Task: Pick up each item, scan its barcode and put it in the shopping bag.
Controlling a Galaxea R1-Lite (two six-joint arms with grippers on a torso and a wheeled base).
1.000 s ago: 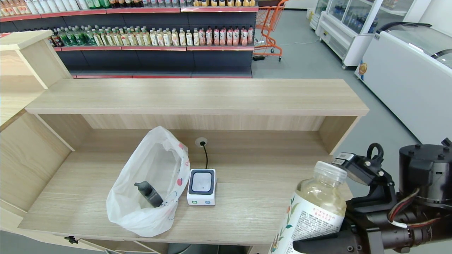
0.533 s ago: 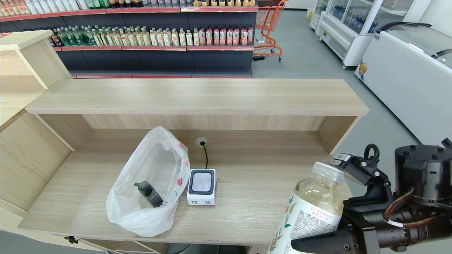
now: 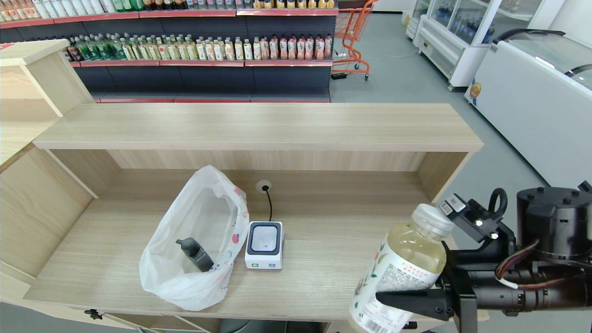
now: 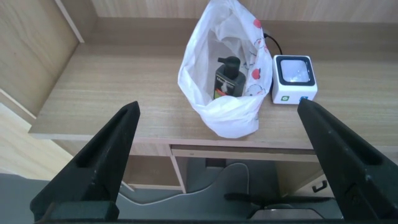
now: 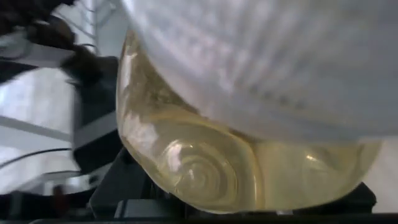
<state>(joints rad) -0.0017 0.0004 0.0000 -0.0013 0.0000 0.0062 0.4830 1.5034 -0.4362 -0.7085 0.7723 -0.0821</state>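
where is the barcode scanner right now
In the head view the barcode scanner sits on the wooden counter, near its middle, close beside the shopping bag on the bag's right.

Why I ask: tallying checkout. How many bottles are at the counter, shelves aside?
2: a dark bottle inside the shopping bag, a tea bottle in the right hand; the bag may hide more.

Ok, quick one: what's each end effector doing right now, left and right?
Left end effector: open, empty.
Right end effector: closed on the drink bottle.
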